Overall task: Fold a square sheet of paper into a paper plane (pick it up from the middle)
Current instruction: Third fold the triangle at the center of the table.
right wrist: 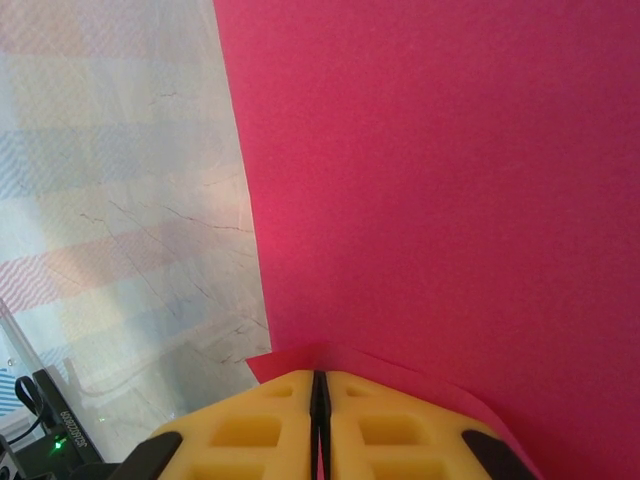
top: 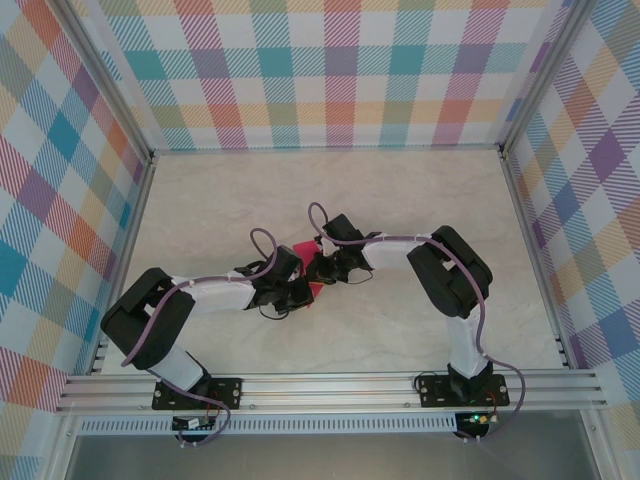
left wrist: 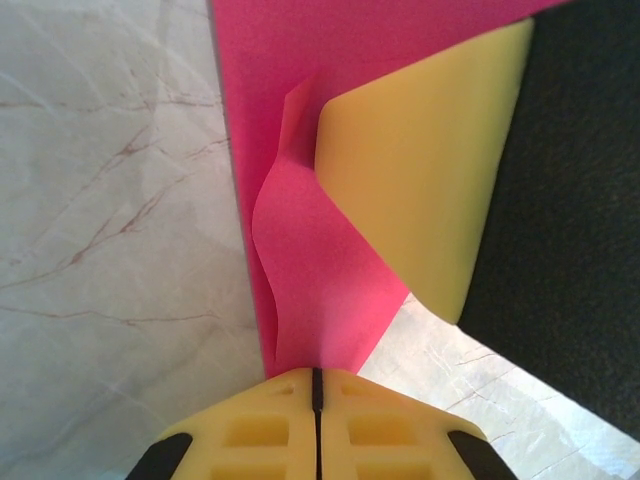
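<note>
The paper (right wrist: 430, 180) is about the middle of the surface (top: 420, 210), pinched by the left hand (left wrist: 316, 378), while the right hand (right wrist: 320, 378) is at it with its fingers opening slightly. It looks doubled over and buckled near the left hand, so folding seems under way. No pointed nose or wings show, so most of the creases are probably still to make.

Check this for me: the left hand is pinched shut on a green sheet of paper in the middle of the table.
Wrong in one respect: the sheet of paper is magenta-pink, not green, as both wrist views show. The rest stands: the left hand is pinched shut on it in the middle of the table.
</note>
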Motion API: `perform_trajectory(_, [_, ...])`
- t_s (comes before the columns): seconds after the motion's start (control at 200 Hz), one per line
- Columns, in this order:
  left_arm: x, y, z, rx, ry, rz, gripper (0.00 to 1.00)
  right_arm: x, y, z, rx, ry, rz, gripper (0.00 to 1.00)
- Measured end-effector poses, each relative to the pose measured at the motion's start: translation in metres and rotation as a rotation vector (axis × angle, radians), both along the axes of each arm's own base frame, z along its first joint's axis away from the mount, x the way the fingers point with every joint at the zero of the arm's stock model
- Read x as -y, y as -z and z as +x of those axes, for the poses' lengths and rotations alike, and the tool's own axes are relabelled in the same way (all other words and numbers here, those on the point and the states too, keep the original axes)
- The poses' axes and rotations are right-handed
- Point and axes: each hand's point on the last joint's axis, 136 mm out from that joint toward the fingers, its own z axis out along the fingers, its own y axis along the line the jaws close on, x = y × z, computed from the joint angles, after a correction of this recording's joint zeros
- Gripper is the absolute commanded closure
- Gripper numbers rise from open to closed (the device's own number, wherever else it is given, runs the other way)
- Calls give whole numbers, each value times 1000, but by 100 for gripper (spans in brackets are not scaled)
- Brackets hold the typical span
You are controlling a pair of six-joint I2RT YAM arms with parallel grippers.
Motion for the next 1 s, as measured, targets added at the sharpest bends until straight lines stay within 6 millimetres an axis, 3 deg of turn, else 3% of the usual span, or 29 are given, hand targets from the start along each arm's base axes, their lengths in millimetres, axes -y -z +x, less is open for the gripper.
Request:
perform_trajectory(0.12, [0, 0, 0, 6, 1, 7, 97, 5, -4, 2, 6, 19, -19, 79])
perform_trajectory(0.24, [0, 0, 0, 7, 1, 8, 98, 18, -22, 7, 41, 67, -18, 73])
perform_trajectory(0.42, [0, 1, 0, 11, 2, 13, 98, 33, -43, 2, 90, 98, 1, 83])
perform_trajectory(0.625, [0, 1, 0, 11, 2, 14, 99, 41, -27, -17, 42, 78, -11, 89])
perform_trajectory(0.795, [0, 1, 0, 12, 1, 17, 99, 31, -26, -29, 23, 37, 9, 90])
perform_trajectory(1.0, [0, 0, 0, 14, 2, 24, 99, 28, -10, -36, -20, 15, -6, 91])
